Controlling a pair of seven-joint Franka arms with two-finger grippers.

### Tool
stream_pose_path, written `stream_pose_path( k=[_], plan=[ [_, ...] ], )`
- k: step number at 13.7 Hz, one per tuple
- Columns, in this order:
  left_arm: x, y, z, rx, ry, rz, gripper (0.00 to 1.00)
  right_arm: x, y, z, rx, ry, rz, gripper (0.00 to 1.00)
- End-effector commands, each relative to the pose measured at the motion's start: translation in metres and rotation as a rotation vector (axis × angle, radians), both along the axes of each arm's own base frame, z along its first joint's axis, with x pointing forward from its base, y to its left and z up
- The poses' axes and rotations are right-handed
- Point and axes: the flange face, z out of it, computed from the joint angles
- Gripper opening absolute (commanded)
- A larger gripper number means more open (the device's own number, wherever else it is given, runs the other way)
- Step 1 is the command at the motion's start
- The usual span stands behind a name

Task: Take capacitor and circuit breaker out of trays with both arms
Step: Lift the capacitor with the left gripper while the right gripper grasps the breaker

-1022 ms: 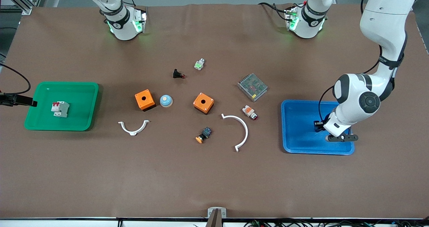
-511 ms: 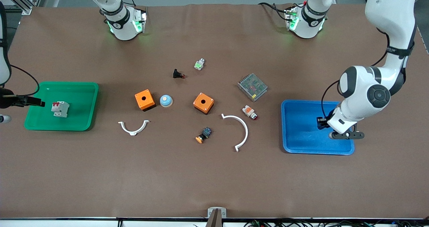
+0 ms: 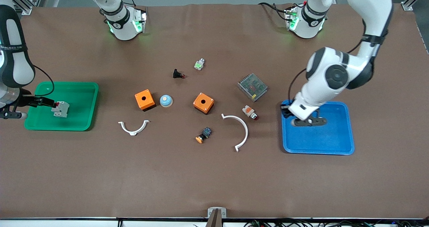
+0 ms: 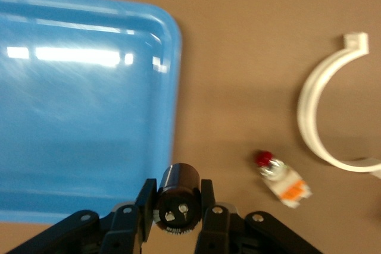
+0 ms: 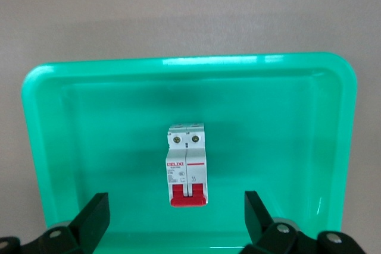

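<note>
The capacitor (image 4: 177, 201), a small black cylinder, is gripped between the fingers of my left gripper (image 4: 176, 206). In the front view my left gripper (image 3: 286, 111) hangs over the blue tray (image 3: 331, 136), at the tray's rim toward the table's middle. The breaker (image 3: 60, 109), a white-grey block with red levers, lies in the green tray (image 3: 80, 99). My right gripper (image 3: 47, 102) is open and empty over the green tray, beside the breaker. In the right wrist view the breaker (image 5: 187, 165) lies just ahead of the open gripper (image 5: 177, 218), apart from both fingers.
Between the trays lie two orange boxes (image 3: 144, 99) (image 3: 203, 103), a blue dome (image 3: 166, 101), a metal mesh unit (image 3: 252, 87), a white-orange button (image 3: 249, 112), a black button (image 3: 177, 74), an orange-blue button (image 3: 203, 135) and two white curved brackets (image 3: 240, 133) (image 3: 133, 127).
My left arm swung the capacitor from over the blue tray's middle to the rim toward the table's middle. My right gripper came in over the green tray toward the breaker.
</note>
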Motion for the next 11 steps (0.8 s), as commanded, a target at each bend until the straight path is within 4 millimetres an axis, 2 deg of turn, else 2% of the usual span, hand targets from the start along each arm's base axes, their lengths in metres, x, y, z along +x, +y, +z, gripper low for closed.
stream_pose_path(
  k=[1, 4, 8, 9, 11],
  plan=[
    [-0.026, -0.059, -0.011, 0.018, 0.027, 0.078, 0.0, -0.004, -0.001, -0.016, 0.004, 0.008, 0.015, 1.0],
    [-0.064, -0.128, -0.026, 0.019, 0.056, 0.202, 0.0, -0.008, -0.003, -0.048, 0.005, 0.011, 0.01, 1.0],
    [-0.102, -0.194, -0.054, -0.022, 0.056, 0.298, 0.0, -0.01, -0.004, -0.072, 0.006, 0.016, 0.01, 0.99],
    [-0.107, -0.206, -0.062, -0.021, 0.049, 0.312, 0.0, -0.011, -0.005, -0.077, 0.009, 0.023, 0.007, 0.94],
    [-0.109, -0.227, -0.081, -0.001, 0.042, 0.357, 0.0, -0.011, -0.003, -0.077, 0.012, 0.03, 0.011, 0.76]
  ],
)
